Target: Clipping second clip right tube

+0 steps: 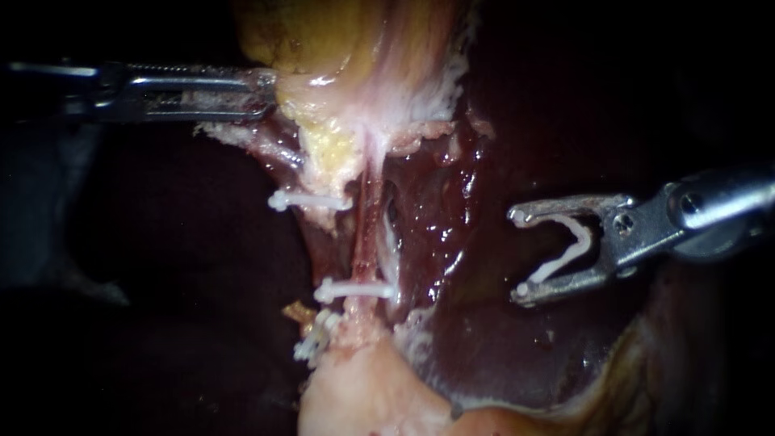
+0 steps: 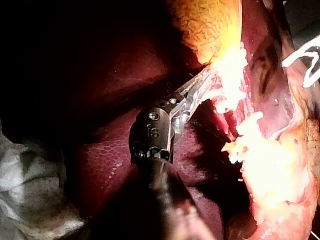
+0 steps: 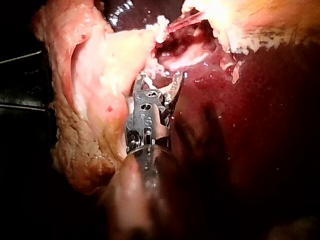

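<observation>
Left instrument (image 1: 270, 89) clamps gallbladder (image 1: 323, 48), apparently to keep right tube (image 1: 367, 234) taut; right instrument (image 1: 521, 254) jaws wide, both holding fresh clip (image 1: 565, 254), apart from tube with set clip (image 1: 355, 289)

right instrument (image 3: 159, 82): claw spread wide, white clip (image 3: 172, 86) seated inside it
ahead of claw: thin pink tube (image 3: 180, 21)
one side of shaft: pale fatty tissue (image 3: 95, 75)
other side: dark red liver (image 3: 260, 125)
</observation>
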